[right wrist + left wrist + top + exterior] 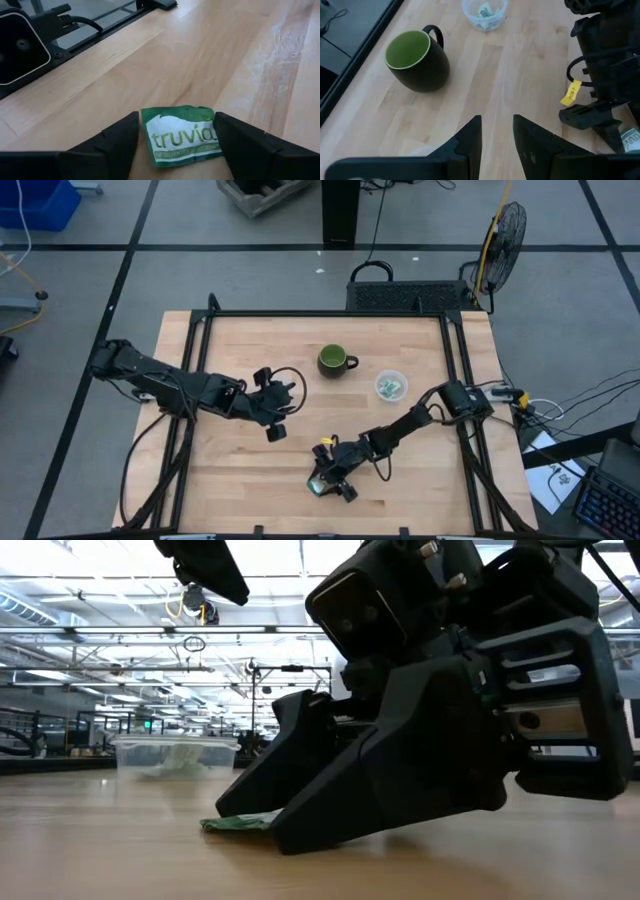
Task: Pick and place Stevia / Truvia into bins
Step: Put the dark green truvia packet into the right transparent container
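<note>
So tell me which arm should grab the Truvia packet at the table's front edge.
Right. Its end effector is down at the table with open fingers either side of the packet. The left end effector hangs mid-table, apart from it.

— What carries everything here?

— A pale wooden tabletop (240, 470) of long planks, set in a black frame.

— And what sits on it?

— Toward the far side, a dark green mug (335, 361) with a lighter green inside stands upright. Near it, toward the right arm's side, is a clear plastic cup (391, 386) with a few packets inside.

— Anything nearer the front?

— One green and white Truvia packet (182, 134) lies flat on the wood near the front edge, between the fingers of the right claw (177, 142), whose tips rest low at the surface.
</note>
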Controlling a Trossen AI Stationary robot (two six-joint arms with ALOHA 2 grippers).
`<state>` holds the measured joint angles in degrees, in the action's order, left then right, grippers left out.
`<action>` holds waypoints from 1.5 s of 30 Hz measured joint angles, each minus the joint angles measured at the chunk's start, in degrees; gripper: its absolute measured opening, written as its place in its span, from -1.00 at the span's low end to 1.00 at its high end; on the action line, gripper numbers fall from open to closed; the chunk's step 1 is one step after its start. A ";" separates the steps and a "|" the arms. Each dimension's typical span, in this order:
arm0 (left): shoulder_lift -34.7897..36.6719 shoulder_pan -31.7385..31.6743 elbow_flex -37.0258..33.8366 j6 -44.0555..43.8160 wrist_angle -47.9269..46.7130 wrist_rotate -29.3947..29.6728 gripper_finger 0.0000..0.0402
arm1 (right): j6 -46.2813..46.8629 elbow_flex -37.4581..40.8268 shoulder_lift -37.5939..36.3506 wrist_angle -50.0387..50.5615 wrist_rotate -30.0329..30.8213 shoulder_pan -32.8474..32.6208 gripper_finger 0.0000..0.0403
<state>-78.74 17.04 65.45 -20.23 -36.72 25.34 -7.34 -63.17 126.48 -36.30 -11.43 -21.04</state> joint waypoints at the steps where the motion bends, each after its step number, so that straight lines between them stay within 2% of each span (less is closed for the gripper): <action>1: 0.00 0.00 0.00 0.00 -0.05 0.00 -0.41 | -0.36 0.01 0.00 -0.05 -0.05 0.05 0.21; 21: 0.00 0.00 0.00 -0.04 -0.36 0.04 -0.41 | -2.57 0.32 -0.91 -5.29 2.17 0.96 -0.70; 27: 0.00 0.00 -0.04 -0.10 -0.38 0.07 -0.41 | -3.23 0.92 -6.60 -1.35 7.56 1.21 -0.96; 31: 0.00 0.00 -0.04 -0.22 -0.40 0.13 -0.41 | -5.34 2.84 -12.21 3.30 13.21 1.17 -0.98; 35: 0.00 0.00 -0.04 0.02 -0.37 0.13 -0.41 | -4.18 5.62 -17.95 4.62 13.39 1.56 -0.99; 38: 0.00 0.00 -0.04 0.02 -0.37 0.13 -0.41 | -3.94 8.75 -22.91 9.58 19.80 1.48 -1.00; 42: 0.00 0.00 -0.07 -0.02 -0.25 0.13 -0.41 | -2.97 13.58 -31.96 17.32 36.11 1.28 -1.00; 45: 0.00 0.00 -0.07 0.13 -0.23 0.13 -0.41 | -1.13 18.32 -39.25 21.07 45.44 1.64 -1.00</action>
<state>-78.74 17.04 65.39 -20.10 -36.95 25.47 -8.47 -44.84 87.23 -15.23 34.01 -19.40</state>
